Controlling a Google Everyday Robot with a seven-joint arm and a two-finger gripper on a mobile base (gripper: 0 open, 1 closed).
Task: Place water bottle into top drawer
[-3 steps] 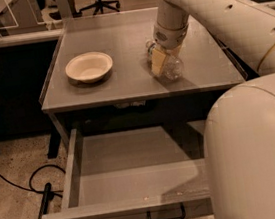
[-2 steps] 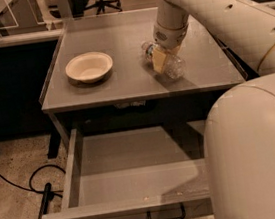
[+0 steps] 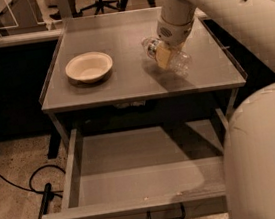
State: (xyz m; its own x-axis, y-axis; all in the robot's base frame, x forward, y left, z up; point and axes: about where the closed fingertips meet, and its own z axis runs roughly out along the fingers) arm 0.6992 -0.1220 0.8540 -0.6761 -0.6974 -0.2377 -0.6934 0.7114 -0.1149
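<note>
The hand (image 3: 165,51) is closed on the water bottle (image 3: 180,61), holding it, and the yellow label is unreadable.

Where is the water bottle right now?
In the camera view, the water bottle lies tilted at the right half of the tabletop, right of the white bowl, with the gripper closed on it.

A single camera looks steeply down from above, facing the square grey metal table (image 3: 125,90) across its front edge, fairly close. The open, shallow grey metal drawer (image 3: 147,181) lies nearest, at 6 o'clock. The robot's bulky cream arm shell (image 3: 266,165) crowds 4 o'clock. The gripper (image 3: 166,52) is over the tabletop at 1 o'clock.
</note>
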